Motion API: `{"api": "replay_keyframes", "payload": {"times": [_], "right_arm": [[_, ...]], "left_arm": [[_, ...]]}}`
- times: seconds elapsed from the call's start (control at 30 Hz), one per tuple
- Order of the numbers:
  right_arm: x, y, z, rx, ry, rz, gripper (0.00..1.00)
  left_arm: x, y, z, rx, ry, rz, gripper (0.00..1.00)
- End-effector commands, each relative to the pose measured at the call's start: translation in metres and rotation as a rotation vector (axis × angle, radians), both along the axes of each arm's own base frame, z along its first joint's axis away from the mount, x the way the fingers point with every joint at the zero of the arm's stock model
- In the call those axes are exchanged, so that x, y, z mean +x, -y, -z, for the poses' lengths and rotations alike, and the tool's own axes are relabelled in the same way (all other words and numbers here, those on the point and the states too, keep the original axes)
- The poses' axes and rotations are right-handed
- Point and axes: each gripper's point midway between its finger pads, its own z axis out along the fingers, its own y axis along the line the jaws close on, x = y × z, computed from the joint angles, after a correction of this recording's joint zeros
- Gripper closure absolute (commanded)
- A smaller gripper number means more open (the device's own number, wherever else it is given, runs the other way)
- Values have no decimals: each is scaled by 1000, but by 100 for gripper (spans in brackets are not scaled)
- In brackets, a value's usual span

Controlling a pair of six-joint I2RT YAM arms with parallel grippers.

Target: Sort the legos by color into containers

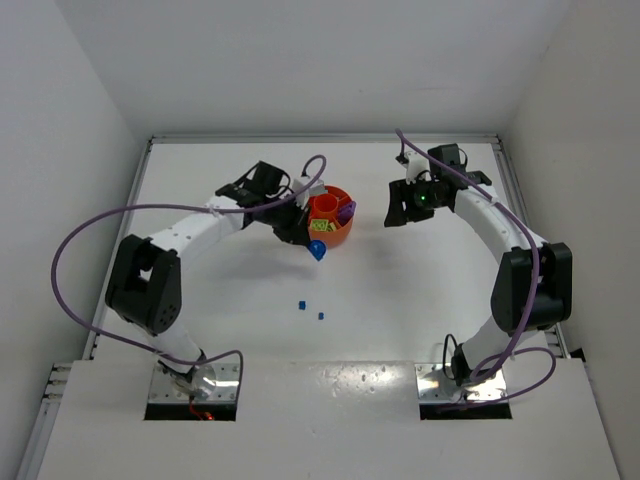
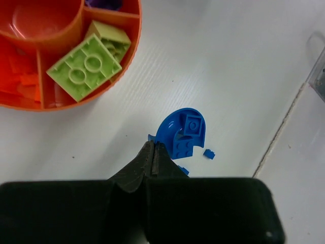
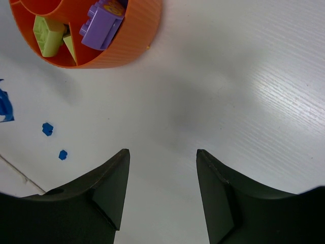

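The containers are the sections of a round orange tray point(image 1: 335, 238) point(image 2: 135, 38) point(image 3: 129, 43). Yellow-green legos point(image 2: 84, 68) fill one wedge, orange pieces point(image 2: 25, 81) another, and a purple lego point(image 3: 101, 25) a third. My left gripper point(image 1: 300, 232) point(image 2: 153, 146) hangs just in front of the tray, shut on the thin edge of a blue rounded lego point(image 1: 317, 250) point(image 2: 183, 133), which is lifted off the table. Two tiny blue bricks point(image 1: 301, 303) point(image 1: 321, 316) lie on the table nearer the bases. My right gripper point(image 1: 405, 203) point(image 3: 162, 152) stands open and holds nothing, to the right of the tray.
White table with raised walls at the back and sides. A table edge or seam point(image 2: 284, 127) runs close to the small blue bricks point(image 2: 208, 154) in the left wrist view. Purple cables loop from both arms.
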Motion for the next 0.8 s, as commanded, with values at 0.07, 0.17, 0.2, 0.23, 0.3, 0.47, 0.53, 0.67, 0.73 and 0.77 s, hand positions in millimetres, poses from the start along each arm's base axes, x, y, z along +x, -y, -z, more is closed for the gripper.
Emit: {"api": "replay_keyframes", "payload": {"times": [0.07, 0.17, 0.2, 0.23, 0.3, 0.47, 0.53, 0.67, 0.73, 0.77], "right_arm": [[8, -3, -14, 24, 51, -17, 44], [8, -3, -14, 24, 51, -17, 44], [8, -3, -14, 24, 51, -17, 44], [8, -3, -14, 24, 51, -17, 44], [8, -3, -14, 24, 51, -17, 44], [8, -3, -14, 24, 51, -17, 44], [6, -3, -10, 23, 42, -17, 44], [6, -3, -10, 23, 42, -17, 44], [6, -3, -7, 21, 33, -16, 44], [6, -3, -7, 21, 33, -16, 44]], "left_arm": [[8, 3, -31, -24, 4, 49, 100], [24, 2, -42, -27, 12, 31, 100], [34, 0, -51, -28, 30, 7, 100], [37, 0, -51, -19, 29, 2, 100], [51, 0, -54, -17, 17, -32, 100], [79, -3, -59, -23, -8, -85, 100], [91, -3, -63, -33, -11, -110, 100], [107, -4, -72, -40, 12, -134, 100], [113, -5, -71, -33, 15, -149, 100], [117, -5, -70, -27, 20, -155, 100]]}}
